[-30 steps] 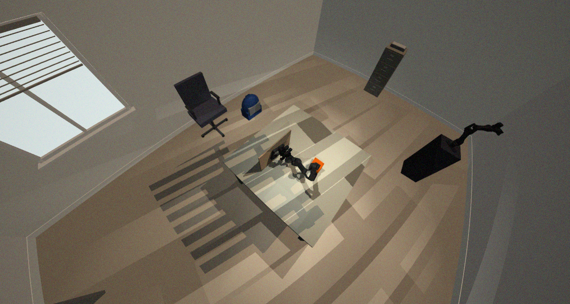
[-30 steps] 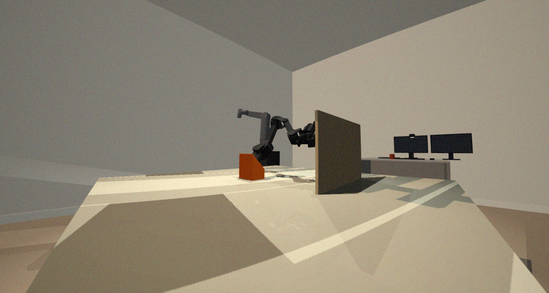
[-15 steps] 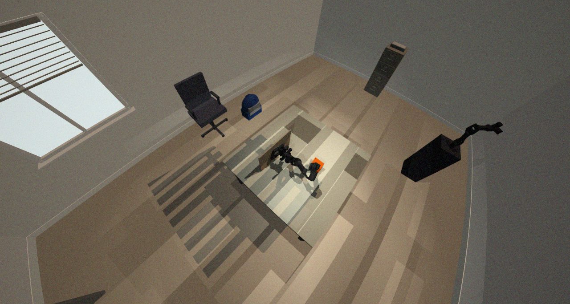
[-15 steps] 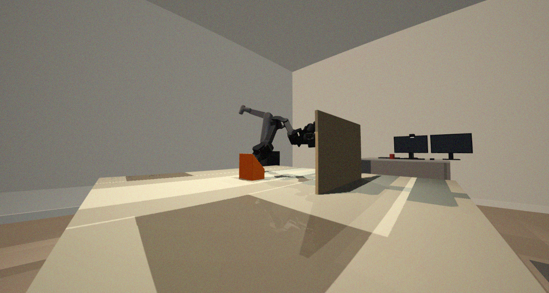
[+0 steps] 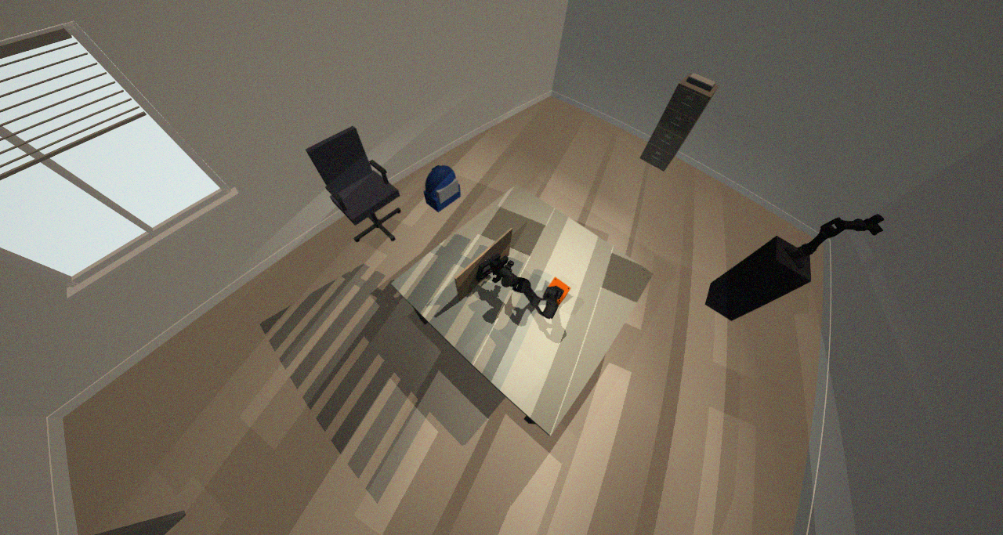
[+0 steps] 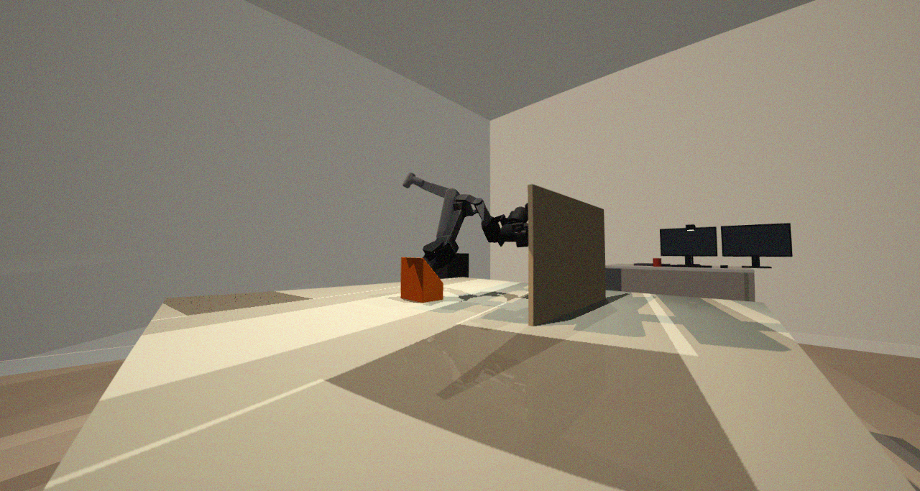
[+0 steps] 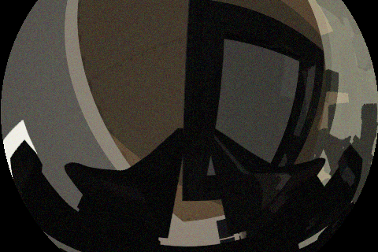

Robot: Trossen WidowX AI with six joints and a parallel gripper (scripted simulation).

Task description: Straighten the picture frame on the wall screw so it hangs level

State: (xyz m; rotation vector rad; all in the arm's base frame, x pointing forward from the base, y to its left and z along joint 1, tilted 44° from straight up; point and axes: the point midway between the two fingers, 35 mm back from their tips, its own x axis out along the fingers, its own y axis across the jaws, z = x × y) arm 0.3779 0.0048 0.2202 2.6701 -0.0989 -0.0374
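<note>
The picture frame (image 7: 205, 63) is black with a grey picture in the wrist view. It is against the front of the upright brown wall board (image 5: 462, 280) (image 6: 569, 257) (image 7: 130, 47). My gripper (image 7: 197, 134) is shut on one side bar of the frame, with a dark finger on each side of it. In the top view the arm's gripper end is close against the board, too small and dark to read in detail. In the exterior view the board hides the frame and fingertips. The screw and notched strip are hidden. I cannot tell the frame's tilt from these views.
The board stands on the table (image 5: 540, 392) (image 6: 225, 423). An orange block (image 5: 561, 287) (image 6: 417, 281) is beside the arm's base. A chair (image 5: 350, 178), a blue backpack (image 5: 440, 185) and a black pedestal with another arm (image 5: 757, 280) stand off the table.
</note>
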